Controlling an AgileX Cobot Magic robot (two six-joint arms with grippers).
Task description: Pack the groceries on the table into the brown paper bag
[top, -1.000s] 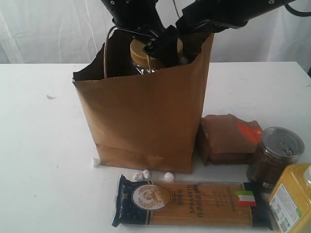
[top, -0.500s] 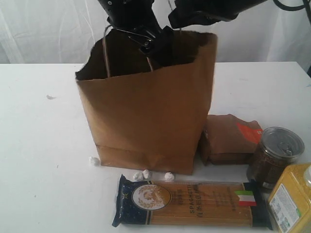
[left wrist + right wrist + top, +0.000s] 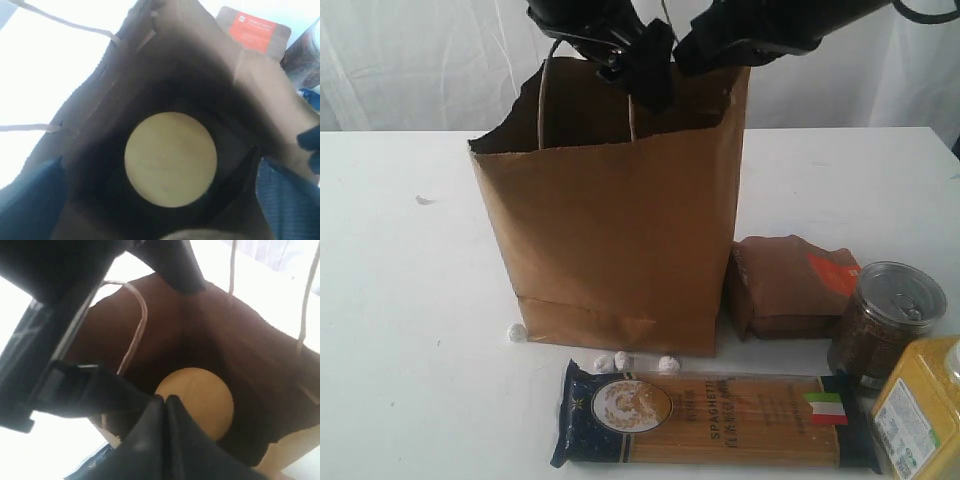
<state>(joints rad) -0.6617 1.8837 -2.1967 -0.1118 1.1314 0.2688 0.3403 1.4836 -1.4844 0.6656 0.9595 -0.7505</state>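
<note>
White table (image 3: 400, 300): paper bag (image 3: 610, 240) holds tan-lidded jar (image 3: 170, 159); left tool (image 3: 648, 75) wide, empty; right tool (image 3: 164, 401) closed.

Seen from the exterior camera, the blue-ended spaghetti pack (image 3: 715, 415) bears the word "SPAGHETTI" along its middle, with smaller print beside it too fine to read; a green, white and red flag (image 3: 827, 408) marks one end, a round gold emblem (image 3: 631, 403) the dark end; the small orange-labelled brown pouch (image 3: 790, 285) shows white lettering on its orange label (image 3: 255, 31), illegible; print on the white-capped bottle of yellow grains (image 3: 920, 410) is likewise unreadable.
</note>
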